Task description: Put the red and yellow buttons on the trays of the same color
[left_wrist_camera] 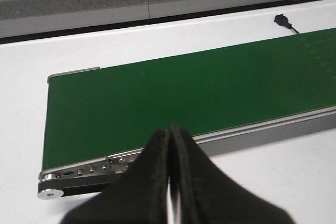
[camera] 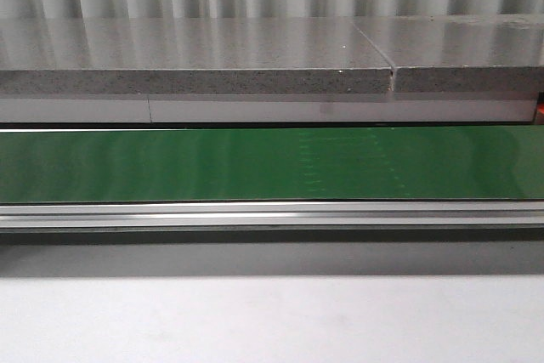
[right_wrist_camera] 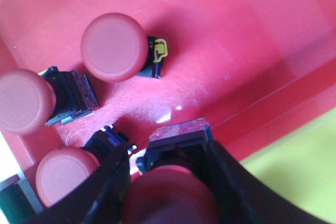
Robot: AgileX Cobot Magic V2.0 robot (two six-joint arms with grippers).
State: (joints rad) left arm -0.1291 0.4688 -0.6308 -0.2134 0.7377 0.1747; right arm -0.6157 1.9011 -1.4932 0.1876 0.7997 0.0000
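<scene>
In the right wrist view my right gripper [right_wrist_camera: 165, 153] is shut on a red button [right_wrist_camera: 170, 198], its fingers on either side of the cap and its dark base pointing down at the red tray [right_wrist_camera: 236, 35]. Three more red buttons lie in that tray: one [right_wrist_camera: 114, 46] near the middle, one [right_wrist_camera: 23, 100] at the edge, and one [right_wrist_camera: 63, 174] beside my finger. A strip of the yellow tray [right_wrist_camera: 299, 166] borders the red one. My left gripper [left_wrist_camera: 170, 132] is shut and empty, above the near rail at the end of the green belt [left_wrist_camera: 184, 93]. No yellow button is in view.
The green conveyor belt [camera: 272, 163] runs across the front view with an aluminium rail [camera: 272, 214] in front and a grey stone shelf [camera: 195, 57] behind. A black cable plug [left_wrist_camera: 282, 20] lies on the white table beyond the belt. Neither arm appears in the front view.
</scene>
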